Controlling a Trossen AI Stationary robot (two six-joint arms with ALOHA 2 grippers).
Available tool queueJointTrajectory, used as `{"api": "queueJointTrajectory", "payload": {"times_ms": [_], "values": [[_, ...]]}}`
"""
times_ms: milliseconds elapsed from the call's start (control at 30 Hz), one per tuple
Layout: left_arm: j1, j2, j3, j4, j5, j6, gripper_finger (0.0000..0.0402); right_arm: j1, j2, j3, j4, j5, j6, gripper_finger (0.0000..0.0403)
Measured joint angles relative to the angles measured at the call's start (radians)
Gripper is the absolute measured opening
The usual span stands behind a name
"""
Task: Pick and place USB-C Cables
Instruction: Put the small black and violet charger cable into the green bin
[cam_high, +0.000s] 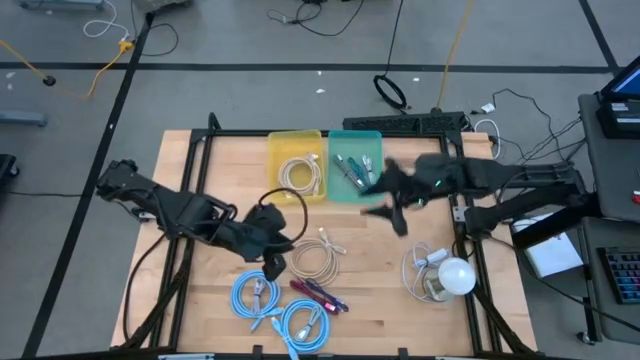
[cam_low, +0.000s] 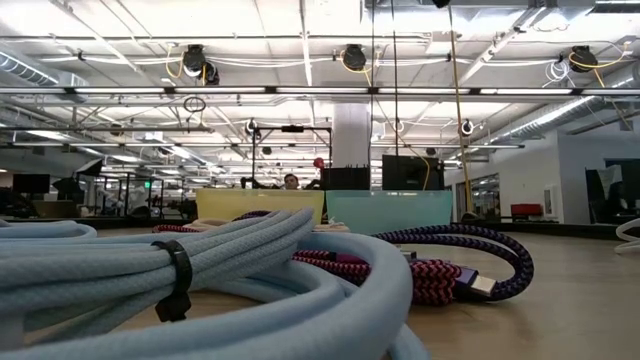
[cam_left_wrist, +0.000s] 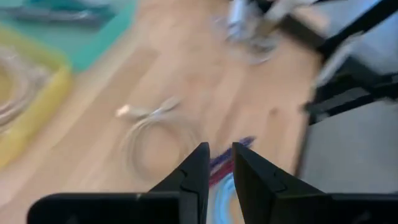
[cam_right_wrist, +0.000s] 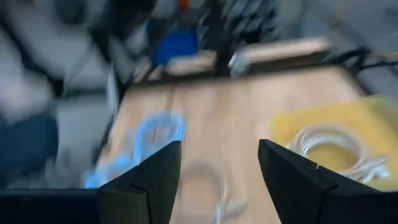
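A: Where are the cables?
B: 2 light blue coils (cam_high: 280, 310) lie at the table's front, a white coil (cam_high: 316, 260) mid-table, a beige coil (cam_high: 300, 174) in the yellow bin (cam_high: 274, 148).
A: The grippers?
B: The left gripper (cam_left_wrist: 220, 163) hangs above the board, fingers narrowly apart, seemingly holding nothing. The right gripper (cam_right_wrist: 219, 163) gapes empty by the teal bin (cam_high: 372, 140).

Overhead view straight down, low view level across the tabletop behind blue cable coils (cam_low: 200, 280), wrist views forward.

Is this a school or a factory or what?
Probably a robot lab or workshop: bare ceiling pipes overhead, loose floor cords, and a wooden table where two robot arms sort cables into bins.
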Motion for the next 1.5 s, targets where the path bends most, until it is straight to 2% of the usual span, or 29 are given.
{"api": "queueJointTrajectory", "payload": {"times_ms": [200,267,367,500,633,867,1000,1167,1500], "values": [[0.007,-0.003,0.001,-0.191,-0.017,-0.025,0.0067,0.247,0.207,0.165,-0.289,0.184,-0.051,0.021],[0.014,-0.004,0.001,-0.228,-0.016,-0.004,0.0067,0.307,0.29,0.214,-0.337,0.221,-0.006,0.021],[0.022,-0.004,0.001,-0.287,-0.013,0.028,0.0067,0.349,0.392,0.249,-0.327,0.221,0.113,0.021],[0.022,-0.004,0.001,-0.37,-0.048,0.038,0.0067,0.366,0.472,0.261,-0.214,0.223,0.27,0.021],[-0.003,-0.004,0.001,-0.413,-0.109,0.023,0.0067,0.37,0.549,0.261,-0.151,0.224,0.348,0.021],[-0.076,-0.004,0.001,-0.431,-0.172,-0.046,0.0067,0.37,0.676,0.261,-0.125,0.22,0.407,0.021],[-0.131,-0.004,0.001,-0.437,-0.208,-0.088,0.0067,0.368,0.731,0.261,-0.098,0.17,0.441,0.021],[-0.195,-0.004,0.0,-0.44,-0.253,-0.169,0.0067,0.368,0.772,0.261,-0.03,0.144,0.467,0.021],[-0.3,-0.003,-0.056,-0.466,-0.267,-0.337,0.0067,0.346,0.834,0.255,0.041,0.124,0.474,0.021]]}}
